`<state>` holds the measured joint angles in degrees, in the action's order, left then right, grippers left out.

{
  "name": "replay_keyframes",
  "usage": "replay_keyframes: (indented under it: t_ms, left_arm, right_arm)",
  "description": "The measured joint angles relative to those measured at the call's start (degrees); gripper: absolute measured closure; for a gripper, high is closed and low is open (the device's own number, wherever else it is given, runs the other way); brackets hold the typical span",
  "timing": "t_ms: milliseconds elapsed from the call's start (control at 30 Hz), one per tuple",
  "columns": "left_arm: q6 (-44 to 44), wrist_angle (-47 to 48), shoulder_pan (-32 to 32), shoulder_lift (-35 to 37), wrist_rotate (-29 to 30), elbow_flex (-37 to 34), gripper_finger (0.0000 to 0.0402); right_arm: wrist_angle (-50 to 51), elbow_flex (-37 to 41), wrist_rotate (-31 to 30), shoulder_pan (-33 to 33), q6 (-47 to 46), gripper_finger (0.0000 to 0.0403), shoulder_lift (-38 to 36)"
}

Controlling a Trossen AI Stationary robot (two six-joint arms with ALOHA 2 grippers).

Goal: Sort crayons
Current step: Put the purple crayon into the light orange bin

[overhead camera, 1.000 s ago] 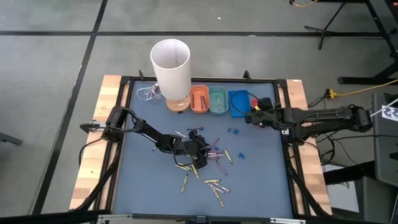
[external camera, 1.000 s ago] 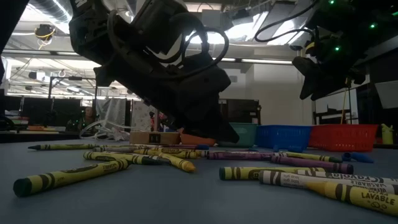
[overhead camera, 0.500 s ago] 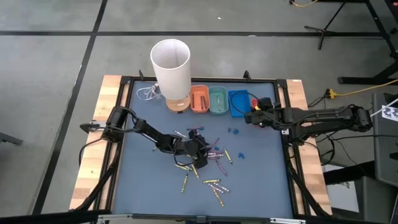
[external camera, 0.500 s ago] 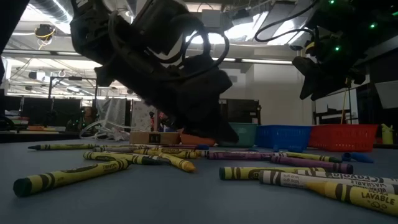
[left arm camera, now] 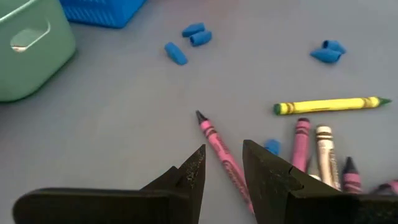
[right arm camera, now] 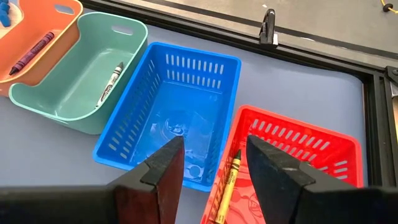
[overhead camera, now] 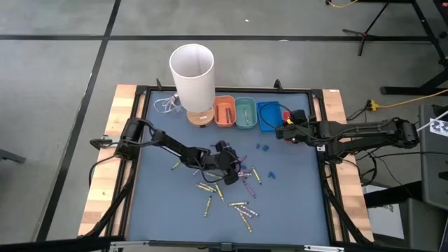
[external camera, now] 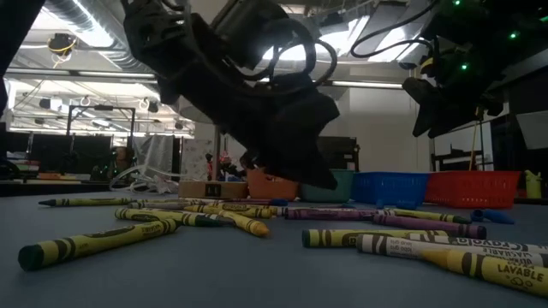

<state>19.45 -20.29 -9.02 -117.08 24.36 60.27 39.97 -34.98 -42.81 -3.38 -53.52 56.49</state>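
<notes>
Several crayons (overhead camera: 231,187), yellow, purple-pink and pale, lie scattered on the blue-grey mat (overhead camera: 168,203); they also show in the low view (external camera: 214,212). My left gripper (overhead camera: 227,159) hangs low over the far part of the pile, open. In the left wrist view (left arm camera: 224,168) its fingers stand on either side of a pink crayon (left arm camera: 214,140) that lies on the mat, with a gap on each side. My right gripper (overhead camera: 283,131) waits open and empty above the blue tray (right arm camera: 177,106) and the red tray (right arm camera: 298,149).
A tall white cylinder (overhead camera: 192,73) stands at the far left. Beside it stand an orange tray (overhead camera: 224,110), a green tray (overhead camera: 245,112), a blue tray (overhead camera: 267,115) and a red tray. The red tray holds a yellow crayon (right arm camera: 227,180), the green one a pale crayon (right arm camera: 111,84), the orange one a purple crayon (right arm camera: 31,53). Small blue bits (left arm camera: 186,40) lie on the mat.
My left gripper has gone a little toward the table's right and far edges and has risen slightly above the crayons. The crayons on the mat lie as before.
</notes>
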Motion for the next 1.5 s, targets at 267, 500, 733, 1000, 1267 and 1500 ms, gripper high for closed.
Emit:
replay_keyframes:
  t_ms: [267, 500, 733, 1000, 1267, 1500]
  left_arm:
    - [1.46, 2.97, -1.12, 0.0, -0.04, -0.04, 0.031]
    - [4.93, 2.82, -1.31, 0.0, -0.02, -0.04, 0.031]
    - [5.45, 2.7, -1.31, 0.0, 0.16, -0.05, 0.031]
    - [5.61, 2.7, -1.31, 0.0, 0.15, -0.05, 0.031]
    - [5.59, 2.7, -1.31, 0.0, 0.08, -0.04, 0.031]
    - [5.87, -0.28, -1.32, -4.31, -1.83, 1.42, 0.031]
  right_arm:
    - [0.0, 0.0, 0.0, 0.0, 0.0, 0.023, 0.0]
    - [0.0, 0.0, 0.0, 0.0, 0.0, 0.023, 0.0]
    - [0.0, 0.0, 0.0, 0.0, 0.0, 0.023, 0.0]
    - [0.0, 0.0, 0.0, -0.02, 0.0, 0.023, 0.0]
    - [-0.02, 0.0, 0.0, 0.0, 0.0, 0.023, 0.0]
    - [0.1, 0.0, -0.02, 0.0, 0.0, 0.023, 0.02]
